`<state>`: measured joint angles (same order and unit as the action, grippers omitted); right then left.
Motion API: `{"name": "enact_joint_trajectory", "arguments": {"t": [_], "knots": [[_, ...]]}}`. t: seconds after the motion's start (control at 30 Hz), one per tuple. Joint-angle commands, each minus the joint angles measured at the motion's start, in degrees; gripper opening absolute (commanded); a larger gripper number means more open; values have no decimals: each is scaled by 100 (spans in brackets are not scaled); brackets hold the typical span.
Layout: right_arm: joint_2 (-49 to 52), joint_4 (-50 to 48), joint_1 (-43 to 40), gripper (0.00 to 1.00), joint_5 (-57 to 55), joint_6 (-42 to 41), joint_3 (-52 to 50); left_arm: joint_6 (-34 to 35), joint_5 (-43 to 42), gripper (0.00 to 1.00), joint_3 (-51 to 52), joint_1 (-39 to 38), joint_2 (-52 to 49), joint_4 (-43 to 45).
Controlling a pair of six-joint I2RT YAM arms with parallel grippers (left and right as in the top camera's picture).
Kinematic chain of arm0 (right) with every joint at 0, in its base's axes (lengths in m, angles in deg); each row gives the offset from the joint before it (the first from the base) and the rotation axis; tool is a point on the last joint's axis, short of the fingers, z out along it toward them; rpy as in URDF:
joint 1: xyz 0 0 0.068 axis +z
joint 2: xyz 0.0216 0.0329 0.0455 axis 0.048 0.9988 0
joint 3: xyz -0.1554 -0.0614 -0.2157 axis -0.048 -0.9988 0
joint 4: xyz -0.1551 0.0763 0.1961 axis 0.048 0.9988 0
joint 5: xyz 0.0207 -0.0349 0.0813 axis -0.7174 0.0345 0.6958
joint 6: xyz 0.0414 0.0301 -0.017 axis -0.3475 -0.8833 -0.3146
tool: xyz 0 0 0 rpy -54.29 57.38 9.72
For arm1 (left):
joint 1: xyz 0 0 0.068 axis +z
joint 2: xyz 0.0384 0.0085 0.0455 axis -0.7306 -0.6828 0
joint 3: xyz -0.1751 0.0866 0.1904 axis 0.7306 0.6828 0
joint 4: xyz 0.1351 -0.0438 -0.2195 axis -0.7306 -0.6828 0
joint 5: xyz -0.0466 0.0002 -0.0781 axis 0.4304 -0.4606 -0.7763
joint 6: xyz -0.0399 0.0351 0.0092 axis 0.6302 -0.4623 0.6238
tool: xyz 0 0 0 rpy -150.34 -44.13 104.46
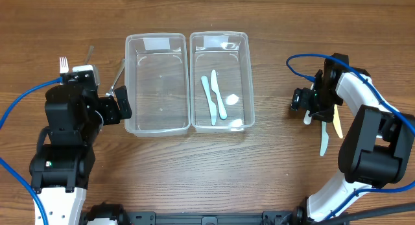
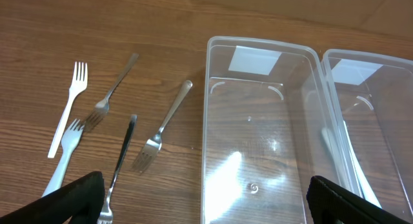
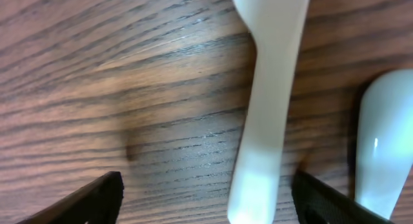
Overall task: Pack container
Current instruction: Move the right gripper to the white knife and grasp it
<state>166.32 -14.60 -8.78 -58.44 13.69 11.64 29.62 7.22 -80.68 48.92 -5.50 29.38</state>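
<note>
While right pincer point(image 3: 210, 195) spread astride white handle point(image 3: 268, 88), left pincer point(image 2: 206, 195) spread at container point(image 2: 208, 88) edge

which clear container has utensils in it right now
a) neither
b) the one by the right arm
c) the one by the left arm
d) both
b: the container by the right arm holds pale blue utensils, while the container by the left arm has nothing in it.
</note>
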Motion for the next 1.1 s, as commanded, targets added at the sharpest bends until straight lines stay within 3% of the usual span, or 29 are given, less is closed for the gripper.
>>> {"name": "enact_joint_trajectory", "arguments": {"t": [0.0, 0.17, 0.37, 0.77, 1.07], "knots": [[24, 0, 7, 64, 7, 22, -2, -31, -42, 100, -153, 26, 4, 11], [24, 48, 7, 57, -133, -221, -2, -31, -42, 100, -153, 26, 4, 7], [24, 240, 7, 58, -579, -621, -2, -31, -42, 100, -153, 26, 2, 9], [348, 170, 7, 56, -573, -623, -2, -31, -44, 100, -153, 26, 4, 9], [400, 153, 7, 38, -573, -623, -2, -31, -44, 100, -153, 26, 2, 26]]}}
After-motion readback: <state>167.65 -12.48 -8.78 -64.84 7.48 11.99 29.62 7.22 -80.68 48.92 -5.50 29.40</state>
